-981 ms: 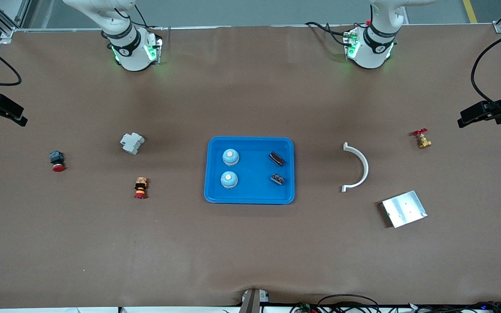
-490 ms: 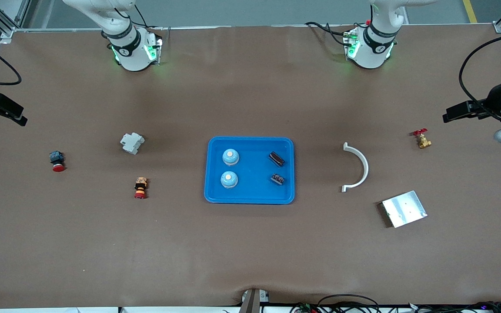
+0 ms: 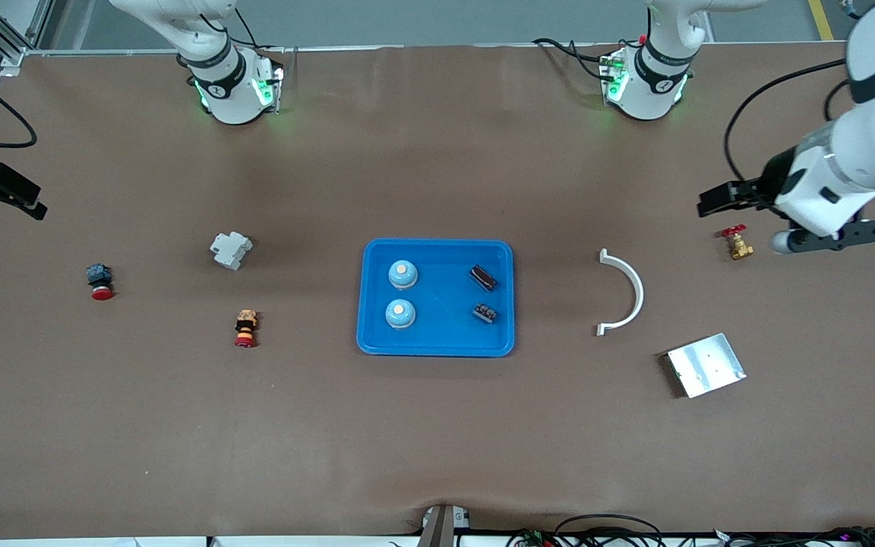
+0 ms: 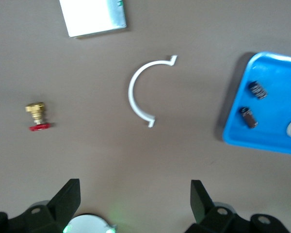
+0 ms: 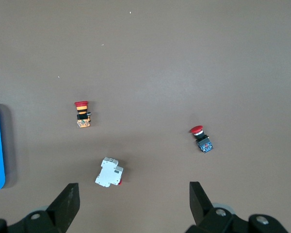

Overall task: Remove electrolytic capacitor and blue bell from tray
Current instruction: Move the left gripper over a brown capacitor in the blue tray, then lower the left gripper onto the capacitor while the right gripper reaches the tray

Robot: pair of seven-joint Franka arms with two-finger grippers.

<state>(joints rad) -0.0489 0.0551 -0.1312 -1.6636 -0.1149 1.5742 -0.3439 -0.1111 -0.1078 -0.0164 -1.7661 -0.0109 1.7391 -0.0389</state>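
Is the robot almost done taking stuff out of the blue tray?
No. Nothing is out yet: both blue bells and two dark parts sit in the tray. The left gripper and right gripper hold nothing, jaws open. Everything is left.

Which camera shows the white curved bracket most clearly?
The left wrist view: the white curved bracket lies unobstructed, its whole arc visible. The front view shows it whole but smaller, beside the tray. The right wrist view misses it.

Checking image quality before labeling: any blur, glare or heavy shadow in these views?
Front view: sharp, even light, soft shadows beside the tray. Left wrist view: slightly soft, the tray's small parts smeared, metal plate bright. Right wrist view: clear, no glare.
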